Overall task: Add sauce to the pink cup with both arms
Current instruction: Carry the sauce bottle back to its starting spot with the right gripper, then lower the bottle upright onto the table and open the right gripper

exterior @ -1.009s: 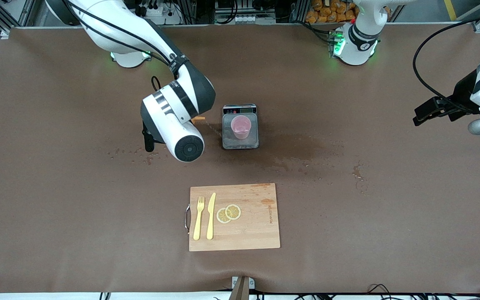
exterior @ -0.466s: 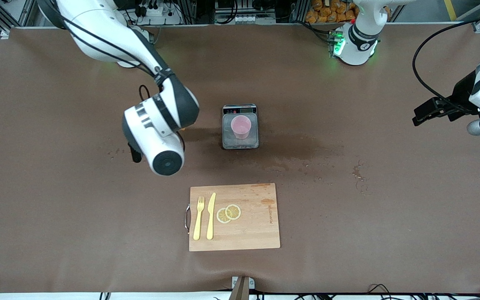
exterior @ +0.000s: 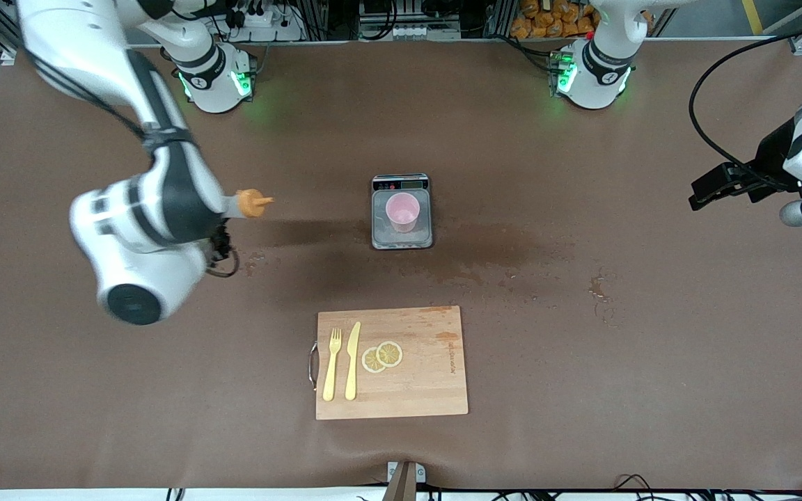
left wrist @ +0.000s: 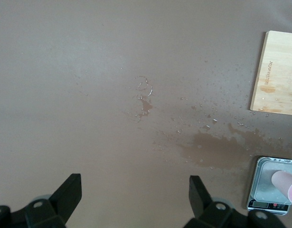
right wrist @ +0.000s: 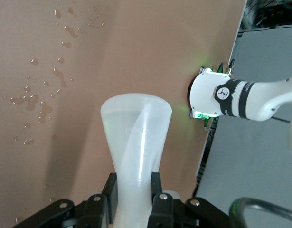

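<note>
The pink cup (exterior: 402, 211) stands upright on a small grey scale (exterior: 402, 239) at the middle of the table. My right gripper (right wrist: 134, 190) is shut on the sauce (right wrist: 135, 137), a translucent whitish bottle pinched in at its waist. The bottle lies sideways in the air, well off the cup toward the right arm's end of the table. Its orange nozzle (exterior: 253, 202) points toward the cup. My left gripper (exterior: 704, 191) hangs open and holds nothing over the left arm's end of the table. The cup (left wrist: 286, 183) and scale (left wrist: 267, 187) also show in the left wrist view.
A wooden cutting board (exterior: 429, 376) lies nearer the front camera than the scale, with a yellow fork (exterior: 332, 364), a yellow knife (exterior: 353, 360) and two lemon slices (exterior: 382, 356) on it. Wet stains and droplets (exterior: 505, 254) spread over the brown table beside the scale.
The right arm has swung away from the cup toward its own end of the table, carrying the bottle, and the orange nozzle now shows. The left arm has stayed still.
</note>
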